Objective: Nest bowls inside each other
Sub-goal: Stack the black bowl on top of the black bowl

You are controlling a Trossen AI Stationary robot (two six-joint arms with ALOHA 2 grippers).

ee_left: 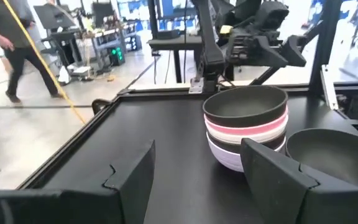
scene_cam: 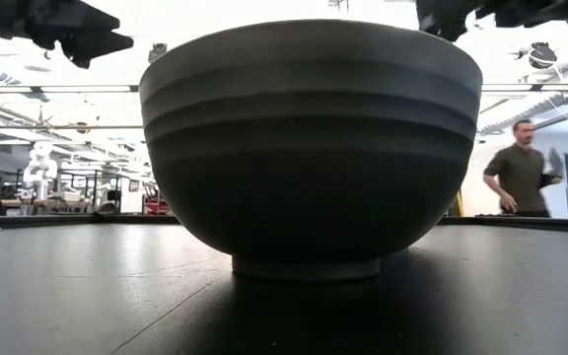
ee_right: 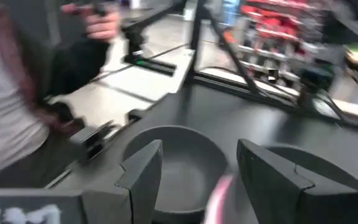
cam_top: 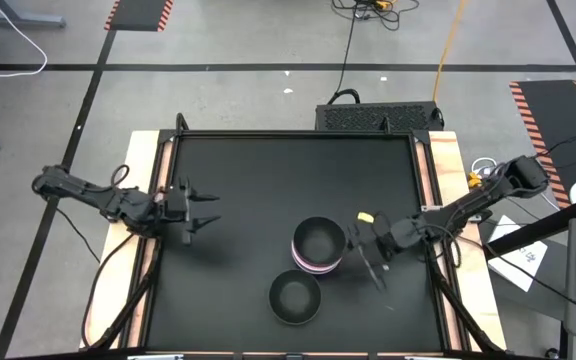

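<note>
A stack of nested bowls (cam_top: 318,246) stands right of the table's middle, resting on its lowest bowl's base. In the left wrist view the stack (ee_left: 246,124) shows a black bowl on top, then pink, white and lavender rims. A single black bowl (cam_top: 295,298) stands on its foot just nearer, filling the low view (scene_cam: 309,148). My right gripper (cam_top: 370,256) is open beside the stack's right side, above the table. Its wrist view (ee_right: 197,152) looks onto the single black bowl (ee_right: 173,165). My left gripper (cam_top: 208,208) waits open near the left edge.
The black table top (cam_top: 268,170) has free room on its far and left parts, with raised rails along its sides. A person (scene_cam: 521,173) walks in the room beyond the table, and another person (ee_left: 5,50) shows in the right wrist view.
</note>
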